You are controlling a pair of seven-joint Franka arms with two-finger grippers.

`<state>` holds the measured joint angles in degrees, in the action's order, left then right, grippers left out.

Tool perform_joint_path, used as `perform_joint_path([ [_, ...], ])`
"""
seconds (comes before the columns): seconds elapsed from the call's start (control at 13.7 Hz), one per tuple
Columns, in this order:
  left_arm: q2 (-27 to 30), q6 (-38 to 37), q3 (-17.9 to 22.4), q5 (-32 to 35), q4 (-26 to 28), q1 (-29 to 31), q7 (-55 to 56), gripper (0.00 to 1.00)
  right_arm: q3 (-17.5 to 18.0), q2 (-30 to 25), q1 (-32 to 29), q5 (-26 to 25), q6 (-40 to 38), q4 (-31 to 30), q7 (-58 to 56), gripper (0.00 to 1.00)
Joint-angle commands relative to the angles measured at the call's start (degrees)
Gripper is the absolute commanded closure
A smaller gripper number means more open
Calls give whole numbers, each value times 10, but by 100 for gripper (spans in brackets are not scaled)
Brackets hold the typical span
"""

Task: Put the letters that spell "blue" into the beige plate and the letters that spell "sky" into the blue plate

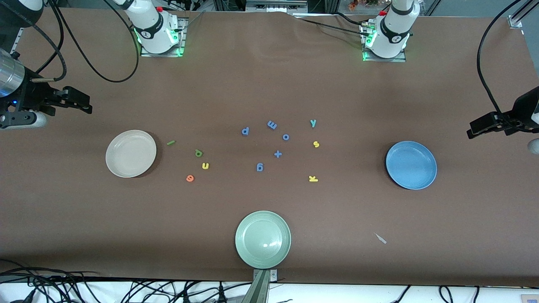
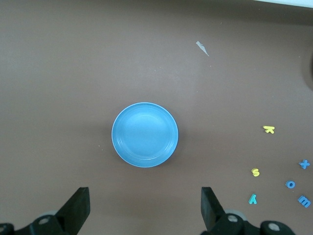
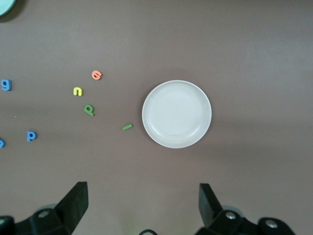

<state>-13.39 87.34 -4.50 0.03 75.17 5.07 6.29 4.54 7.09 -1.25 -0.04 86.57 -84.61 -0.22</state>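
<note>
The beige plate [image 1: 130,153] [image 3: 176,113] lies empty toward the right arm's end. Beside it on the table are the green l [image 1: 170,142], green b [image 1: 198,153], yellow u [image 1: 205,166] and orange e [image 1: 190,178]. The blue plate [image 1: 411,165] [image 2: 145,134] lies empty toward the left arm's end. The teal y [image 1: 313,123], yellow s [image 1: 316,144] and yellow k [image 1: 313,179] lie between it and the table's middle. My right gripper [image 1: 86,103] [image 3: 143,203] hangs open high over the table's end by the beige plate. My left gripper [image 1: 471,129] [image 2: 145,205] hangs open by the blue plate, holding nothing.
Several blue letters and a blue plus sign [image 1: 277,154] lie scattered mid-table between the two groups. A pale green plate [image 1: 262,239] sits near the table's front edge. A small white scrap [image 1: 380,238] lies nearer the camera than the blue plate.
</note>
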Motion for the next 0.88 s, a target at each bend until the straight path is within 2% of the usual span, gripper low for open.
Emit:
perform_joint_path([
  [0.0, -1, -10, 6, -4, -4, -12, -13, 0, -15, 7, -7, 0, -18, 13, 0, 0],
  [0.36, -4, -9, 6, -5, -4, -16, -14, 0, -18, 20, -12, -6, 7, 9, 1, 0],
  [0.58, -4, -9, 62, -10, -2, -59, -15, 0, -17, 13, -12, -6, -4, 8, 1, 0],
  [0.8, -4, -9, 62, -11, 0, -56, -13, 0, -17, 13, -12, -5, -3, 8, 1, 0],
])
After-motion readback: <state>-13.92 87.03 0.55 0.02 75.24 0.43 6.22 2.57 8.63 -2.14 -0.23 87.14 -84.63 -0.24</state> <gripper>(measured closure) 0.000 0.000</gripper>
